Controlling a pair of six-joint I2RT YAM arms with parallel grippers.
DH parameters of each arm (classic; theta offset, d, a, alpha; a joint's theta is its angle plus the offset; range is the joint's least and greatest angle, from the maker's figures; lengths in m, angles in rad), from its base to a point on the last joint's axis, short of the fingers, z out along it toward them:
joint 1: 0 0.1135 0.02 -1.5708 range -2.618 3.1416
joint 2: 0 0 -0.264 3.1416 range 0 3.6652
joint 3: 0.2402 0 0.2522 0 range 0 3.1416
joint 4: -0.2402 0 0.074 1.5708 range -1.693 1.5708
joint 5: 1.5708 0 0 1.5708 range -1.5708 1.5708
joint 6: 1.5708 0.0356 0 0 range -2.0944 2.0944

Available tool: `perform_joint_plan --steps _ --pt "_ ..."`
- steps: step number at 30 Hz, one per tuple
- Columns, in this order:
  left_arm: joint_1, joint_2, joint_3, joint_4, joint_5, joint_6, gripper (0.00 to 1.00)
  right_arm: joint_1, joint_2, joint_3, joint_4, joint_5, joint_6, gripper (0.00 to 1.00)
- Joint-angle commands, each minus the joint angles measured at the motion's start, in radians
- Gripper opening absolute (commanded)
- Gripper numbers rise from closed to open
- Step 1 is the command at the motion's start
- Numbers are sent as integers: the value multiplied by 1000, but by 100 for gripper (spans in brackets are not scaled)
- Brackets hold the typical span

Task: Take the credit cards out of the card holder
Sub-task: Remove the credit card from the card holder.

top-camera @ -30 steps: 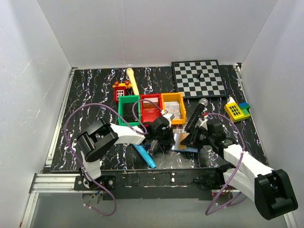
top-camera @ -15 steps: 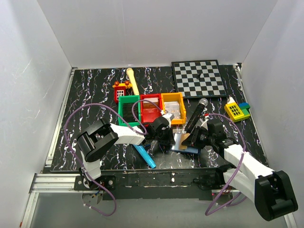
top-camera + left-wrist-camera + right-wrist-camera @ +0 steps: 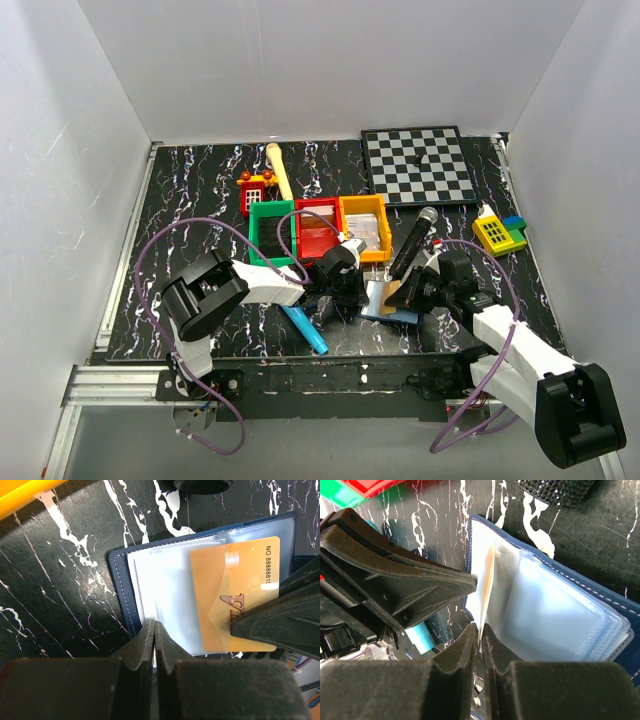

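Note:
The card holder [image 3: 398, 314] lies open on the black marbled table in front of the bins, its navy rim [image 3: 117, 580] framing clear plastic sleeves [image 3: 560, 610]. A gold credit card [image 3: 230, 580] sticks partway out of a sleeve. My left gripper [image 3: 155, 626] is shut, pinching the near edge of the card holder's sleeves. Seen from above, it sits just left of the holder [image 3: 352, 295]. My right gripper [image 3: 481, 630] comes from the right [image 3: 402, 294], its jaws closed on the card's thin edge [image 3: 489, 575]. One of its dark fingers [image 3: 280, 622] overlaps the card.
Green [image 3: 270, 235], red [image 3: 318, 228] and yellow [image 3: 364, 225] bins stand just behind the holder. A black microphone [image 3: 415, 240] lies to its right rear, a cyan toy microphone [image 3: 305, 330] to its left front. A chessboard [image 3: 418, 163] and a yellow toy house [image 3: 497, 233] sit farther back.
The right gripper's jaws have narrowed onto the card's edge and its wrist has edged slightly right. The left arm has stayed put.

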Motion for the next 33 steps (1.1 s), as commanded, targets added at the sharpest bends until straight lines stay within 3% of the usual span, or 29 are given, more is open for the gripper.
perform_joint_plan --steps 1,10,22,33 --pt "-6 20 -50 -137 -19 16 0 -8 -23 46 7 -10 -16 15" --pt "-8 17 -50 -139 -19 19 0 -15 -39 57 -28 -4 -28 1" --pt "-6 3 -62 -136 -29 16 0 -33 -65 82 -114 9 -49 1" --pt "-6 -36 -70 -133 -39 31 0 -56 -225 181 -323 43 -87 1"
